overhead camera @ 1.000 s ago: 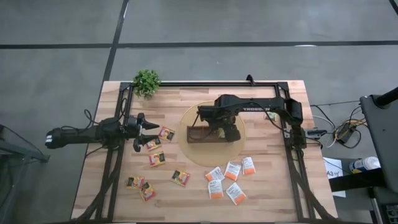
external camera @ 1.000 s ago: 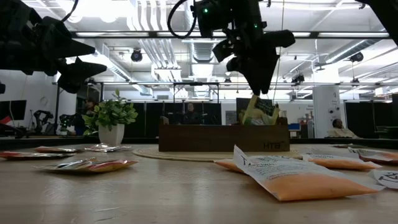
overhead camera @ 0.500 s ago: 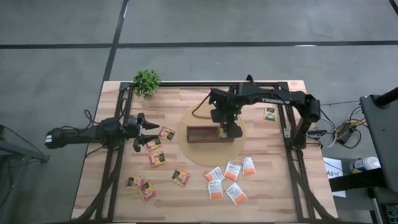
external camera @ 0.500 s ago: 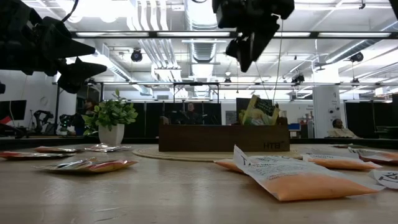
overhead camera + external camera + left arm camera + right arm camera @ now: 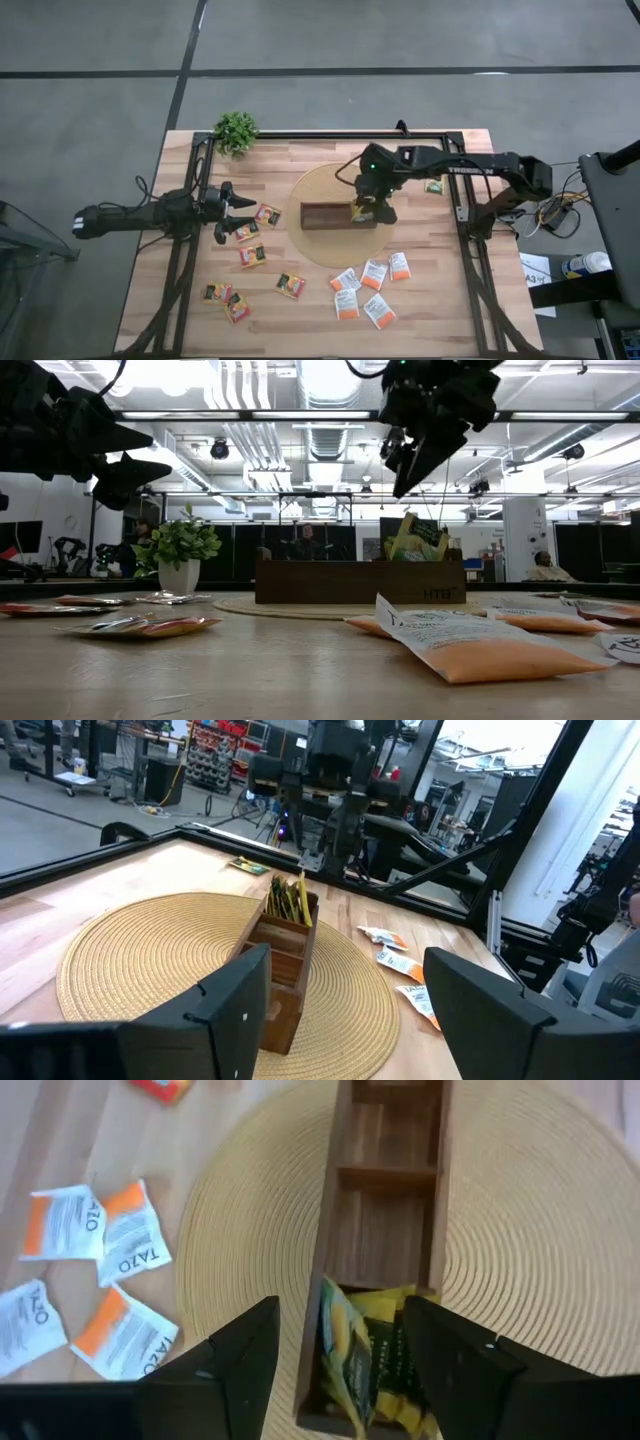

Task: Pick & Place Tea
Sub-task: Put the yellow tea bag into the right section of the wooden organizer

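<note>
above the wooden box (image 5: 338,214) my right gripper (image 5: 371,208) hangs released and empty, green-yellow sachets (image 5: 372,1352) standing loose in the end compartment below it. at nine o'clock the left gripper (image 5: 229,212) waits open near the yellow-red sachets (image 5: 252,255). white-orange sachets (image 5: 372,274) lie at six o'clock. i fear a tilted sachet catches a finger and comes out again

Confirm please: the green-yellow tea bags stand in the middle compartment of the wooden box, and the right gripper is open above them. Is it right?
Not quite. The green-yellow tea bags stand in an end compartment of the wooden box, not the middle one; the next two compartments are bare, as the right wrist view shows. The right gripper is indeed open above them.
</note>
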